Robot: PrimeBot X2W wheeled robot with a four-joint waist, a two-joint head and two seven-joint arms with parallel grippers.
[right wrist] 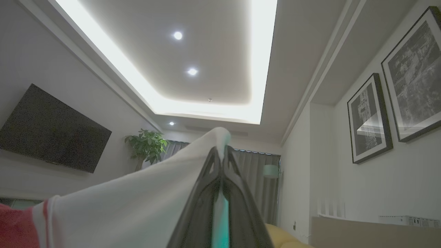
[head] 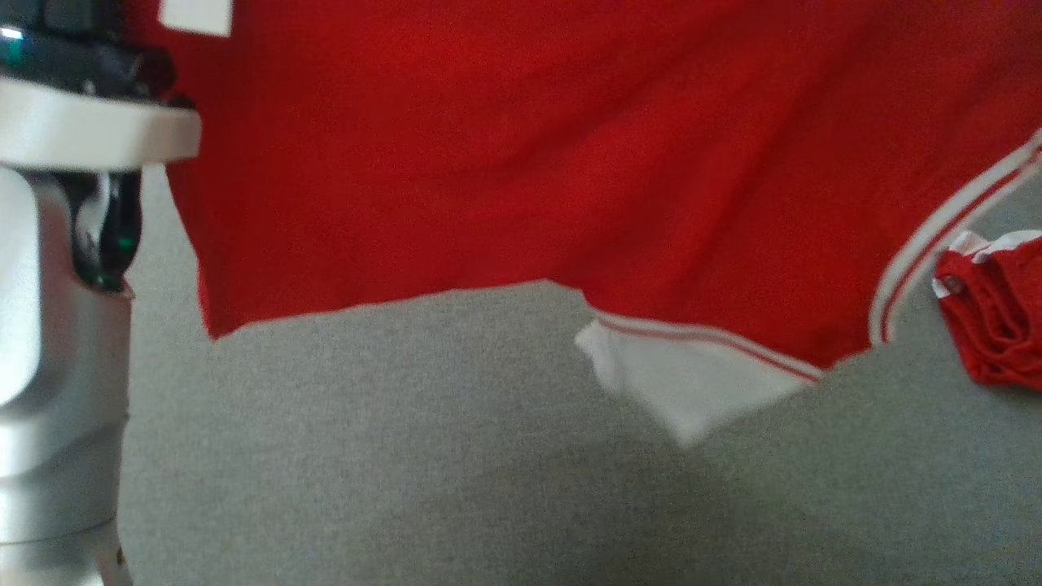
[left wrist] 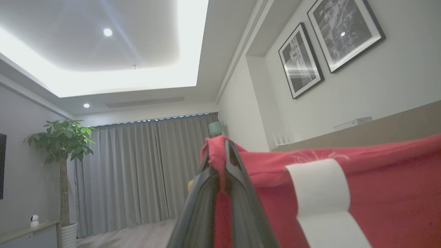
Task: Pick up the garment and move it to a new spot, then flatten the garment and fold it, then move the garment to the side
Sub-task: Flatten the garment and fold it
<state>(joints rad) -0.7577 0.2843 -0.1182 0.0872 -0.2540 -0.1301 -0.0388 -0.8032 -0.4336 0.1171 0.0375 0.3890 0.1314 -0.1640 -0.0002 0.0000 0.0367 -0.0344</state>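
1. Red mesh cloth took up most of my head view. The garment (head: 521, 163) hung spread wide, stretched between both grippers, with its lower edge loose above the grey textured surface (head: 407, 488).
2. At the left edge of that view I had the pale silver forearm (head: 57, 342) of the left arm, standing just beside the garment's left border.
3. On the left wrist view, the left gripper (left wrist: 224, 155) pointed up toward the ceiling. Its jaws were pressed together on a bunched red corner of the garment, with cloth poking out above the fingertips (left wrist: 231, 151).
4. On the right wrist view, the right gripper (right wrist: 221, 158) was likewise clamped tight, pinching a white part of the garment that draped away to that view's lower left.
5. A white panel (head: 692, 382) dangled as the lowest corner of the garment, edged by a thin red stripe.
6. A second crumpled red-and-white bundle (head: 997, 317) lay on the grey surface at the right edge, apart from the hanging cloth.
7. Red-and-white striped trim (head: 936, 236) ran along the garment's right-hand curve.
8. A small white label (head: 195, 15) sat near the top left corner. I could not read any writing on it.
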